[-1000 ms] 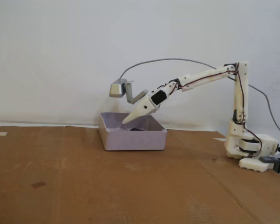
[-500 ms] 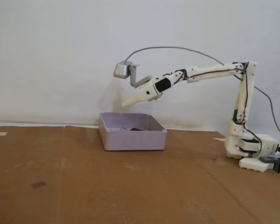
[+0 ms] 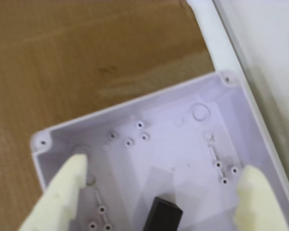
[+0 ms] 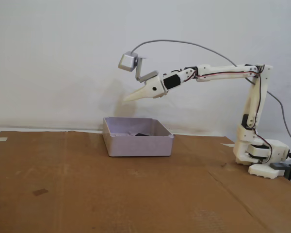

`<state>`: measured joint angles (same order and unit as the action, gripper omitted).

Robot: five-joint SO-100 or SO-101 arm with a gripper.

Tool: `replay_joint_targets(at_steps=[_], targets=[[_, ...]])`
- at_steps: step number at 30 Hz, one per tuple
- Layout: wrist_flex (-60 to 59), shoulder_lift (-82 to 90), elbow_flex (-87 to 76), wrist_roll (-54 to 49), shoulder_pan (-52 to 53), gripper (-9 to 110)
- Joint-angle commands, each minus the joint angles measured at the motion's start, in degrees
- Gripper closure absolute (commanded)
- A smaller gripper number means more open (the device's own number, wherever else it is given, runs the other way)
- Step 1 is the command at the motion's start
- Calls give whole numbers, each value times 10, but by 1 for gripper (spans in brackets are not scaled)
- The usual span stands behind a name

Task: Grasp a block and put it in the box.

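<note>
The small matte black rectangular block point(image 3: 163, 215) lies on the floor of the shallow square pale lilac-grey plastic box point(image 3: 135, 120), near the bottom edge of the wrist view, where its lower part is cut off by the frame. What shows of it is an elongated dark body whose long axis runs roughly up and down in that view, leaning slightly so that its upper end points toward the top right. It rests flat on the box floor, apart from all four walls and between the two pale fingertips as seen from above. In the fixed view only a dark sliver of the block point(image 4: 140, 133) shows over the near wall of the box point(image 4: 138, 144), which sits on the brown cardboard sheet point(image 4: 87, 189) covering the table. The white two-finger gripper point(image 4: 127, 100) hangs in the air well above the box, pointing left and slightly downward. In the wrist view the gripper point(image 3: 161, 175) has its cream fingers point(image 3: 70, 185) spread wide, one at each lower corner, holding nothing. A silver-grey metallic camera housing point(image 4: 127, 61) rides above the wrist.
</note>
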<state>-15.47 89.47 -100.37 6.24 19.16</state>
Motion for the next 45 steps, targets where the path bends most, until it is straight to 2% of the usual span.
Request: replay_joint_targets(at_steps=[1, 16, 21, 23, 30, 45], targets=[[23, 95, 84, 2, -22, 64], [22, 137, 91, 2, -76, 64], [-45, 159, 98, -3, -76, 65], [-67, 168, 96, -3, -76, 69], [-105, 186, 92, 0, -89, 98], [-168, 204, 91, 3, -142, 100]])
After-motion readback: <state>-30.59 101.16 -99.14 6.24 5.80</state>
